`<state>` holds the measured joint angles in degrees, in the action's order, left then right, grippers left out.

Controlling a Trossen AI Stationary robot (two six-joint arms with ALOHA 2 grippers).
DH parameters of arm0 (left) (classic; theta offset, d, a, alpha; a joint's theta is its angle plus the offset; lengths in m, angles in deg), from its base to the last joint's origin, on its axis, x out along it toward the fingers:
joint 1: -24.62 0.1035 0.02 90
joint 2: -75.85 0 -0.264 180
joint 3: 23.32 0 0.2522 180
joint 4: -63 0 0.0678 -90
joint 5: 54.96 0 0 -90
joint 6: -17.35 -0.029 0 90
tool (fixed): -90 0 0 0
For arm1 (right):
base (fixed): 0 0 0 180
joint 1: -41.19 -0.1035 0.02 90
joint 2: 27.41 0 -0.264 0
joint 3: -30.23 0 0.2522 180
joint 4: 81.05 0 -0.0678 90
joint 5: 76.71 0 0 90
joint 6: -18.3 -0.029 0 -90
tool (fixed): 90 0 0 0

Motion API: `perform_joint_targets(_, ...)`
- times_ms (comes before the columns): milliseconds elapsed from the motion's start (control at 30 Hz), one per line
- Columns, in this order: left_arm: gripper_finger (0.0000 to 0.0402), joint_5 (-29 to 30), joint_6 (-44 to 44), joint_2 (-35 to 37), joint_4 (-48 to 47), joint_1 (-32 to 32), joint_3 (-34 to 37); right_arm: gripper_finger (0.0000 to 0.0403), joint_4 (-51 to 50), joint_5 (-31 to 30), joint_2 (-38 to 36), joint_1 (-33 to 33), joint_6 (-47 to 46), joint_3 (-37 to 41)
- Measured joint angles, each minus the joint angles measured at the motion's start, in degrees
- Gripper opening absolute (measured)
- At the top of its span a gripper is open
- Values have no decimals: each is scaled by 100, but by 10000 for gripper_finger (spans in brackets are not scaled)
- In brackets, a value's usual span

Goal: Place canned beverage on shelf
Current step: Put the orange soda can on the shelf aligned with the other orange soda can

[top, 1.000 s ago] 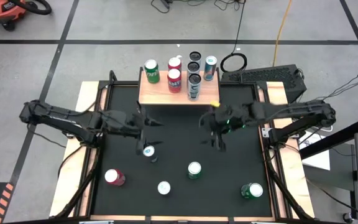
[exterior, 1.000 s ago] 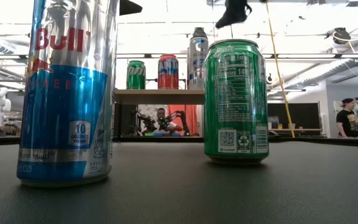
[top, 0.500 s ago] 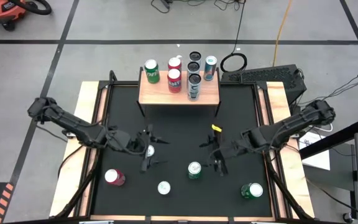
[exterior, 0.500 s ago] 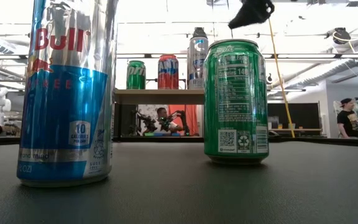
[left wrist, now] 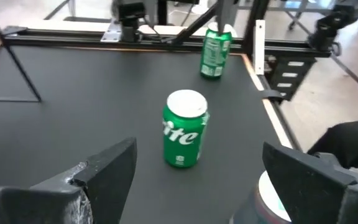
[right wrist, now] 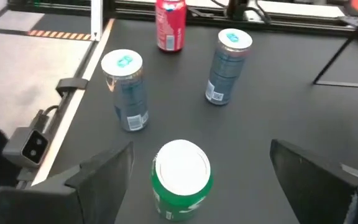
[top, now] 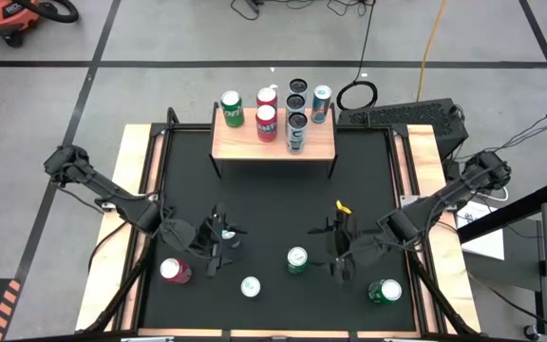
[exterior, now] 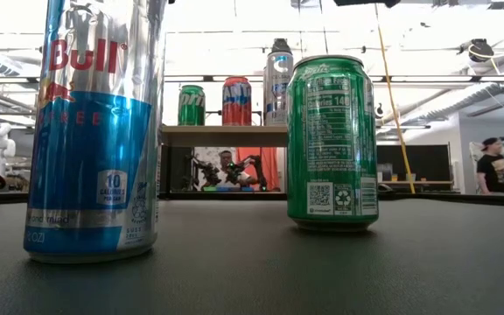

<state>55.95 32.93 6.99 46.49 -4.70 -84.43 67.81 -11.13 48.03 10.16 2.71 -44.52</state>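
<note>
My right gripper, jaws spread, hovers just beside the green aluminium can standing ahead of my fingertips. My left gripper, jaws likewise spread, faces it from the opposite side. The light-wood shelf on black legs stands well beyond both, bearing several upright cans.

Bright, even overhead light; ceiling glare washes out the low view, wrist views slightly soft.
</note>
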Motion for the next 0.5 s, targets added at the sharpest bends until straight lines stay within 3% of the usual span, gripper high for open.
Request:
perform_joint_targets(133,349,274,16,0,-9,-149,0,357,7,-418,1,-170,-23,140)
perform_joint_targets(500,349,745,120,0,-122,-313,0,357,272,-416,2,-199,168,466)
